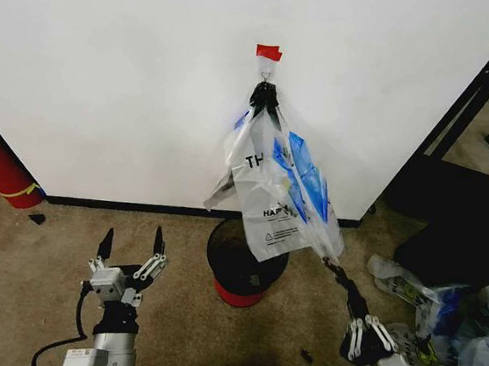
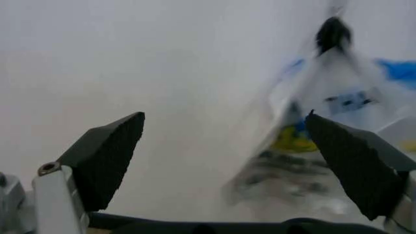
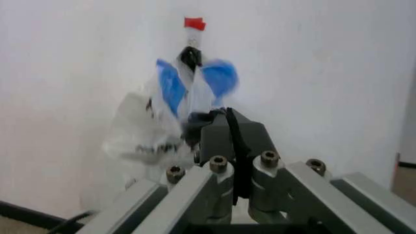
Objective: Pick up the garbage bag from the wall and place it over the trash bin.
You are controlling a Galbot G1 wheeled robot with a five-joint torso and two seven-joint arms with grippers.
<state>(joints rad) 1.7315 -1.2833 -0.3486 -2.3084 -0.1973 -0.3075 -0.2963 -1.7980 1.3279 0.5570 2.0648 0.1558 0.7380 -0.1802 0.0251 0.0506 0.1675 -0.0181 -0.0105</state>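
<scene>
Bag on hook, right hand gripping its corner.
Right hand (image 1: 334,266) pinched shut on garbage bag (image 1: 275,186), pulling it taut above trash bin (image 1: 242,267); left hand (image 1: 131,245) wide open, holding nothing.

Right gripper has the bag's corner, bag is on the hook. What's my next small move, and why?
Probably lift the right gripper up and away from the wall: its fingers are shut on the garbage bag, whose handles hang on the hook above the trash bin. The left gripper waits open.
</scene>
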